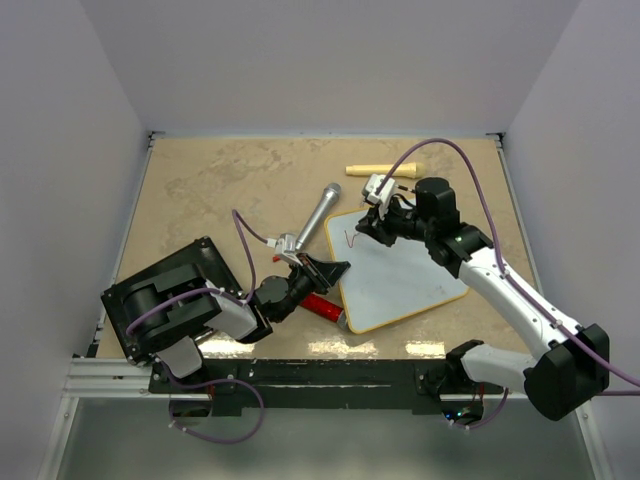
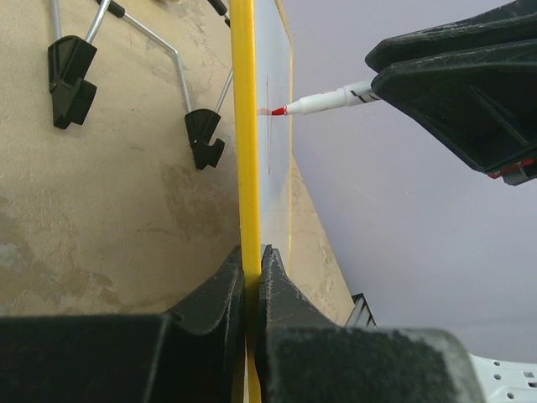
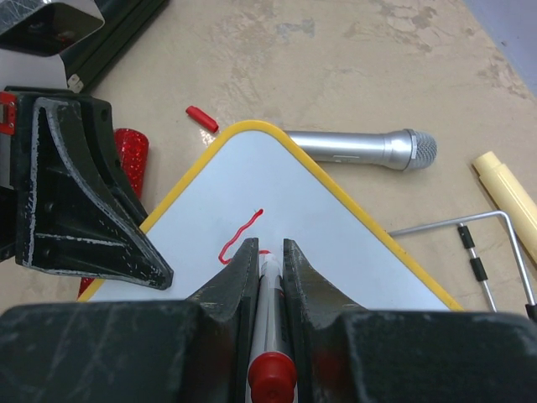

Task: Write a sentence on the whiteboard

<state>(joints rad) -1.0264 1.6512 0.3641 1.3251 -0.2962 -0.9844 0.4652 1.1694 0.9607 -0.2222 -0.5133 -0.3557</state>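
Whiteboard (image 1: 400,275) location: middle of the surface (image 1: 220,180), slightly toward its right and near edges, writing face up. The left gripper (image 2: 252,256) has its jaws pressed together on the yellow frame at the board's left edge. The judged purpose is to brace the board so that marker pressure cannot push or tilt it away. The right gripper (image 3: 268,248) has its jaws pinching a red marker (image 2: 323,102), body lying along the jaws, tip on the white face near the board's far-left corner. The marker's long axis slants well over toward the face. The board sits askew to the surface's edges, that corner pointing toward the surface's far-left corner; its long axis cannot be told reliably. Of the sentence (image 3: 241,233), one short red squiggle exists, so writing has only begun.
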